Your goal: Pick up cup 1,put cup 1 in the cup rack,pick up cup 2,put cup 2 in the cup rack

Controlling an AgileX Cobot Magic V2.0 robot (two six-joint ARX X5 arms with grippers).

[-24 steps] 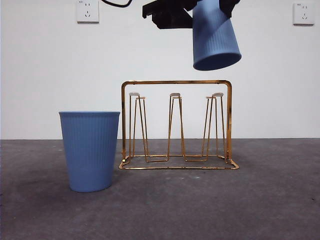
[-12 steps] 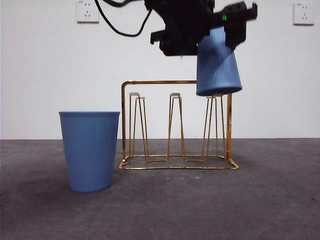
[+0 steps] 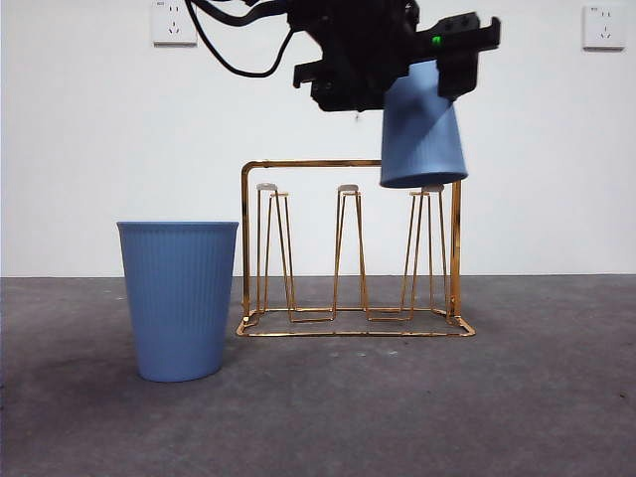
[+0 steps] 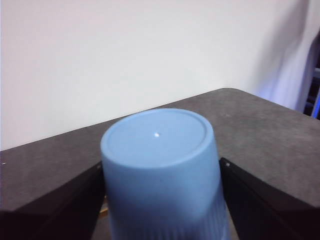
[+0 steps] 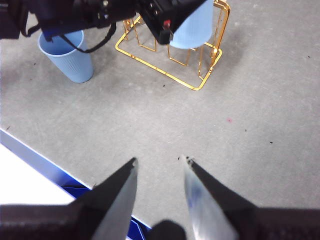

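The left gripper (image 4: 160, 200), jaws pinching cup 1 (image 3: 421, 129) upside down just above a prong of the rack (image 3: 350, 164), should next lower it straight; the right gripper's (image 5: 159, 172) jaws are spread.

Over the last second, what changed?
The left end effector brought its inverted blue cup down and slightly left, straightening it; its mouth now meets a prong tip of the cup rack. Grip unchanged. The second cup, rack and right end effector show no change.

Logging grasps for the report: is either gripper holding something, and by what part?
The left gripper holds an upside-down blue cup by its ribbed sides near the base; the right gripper holds nothing.
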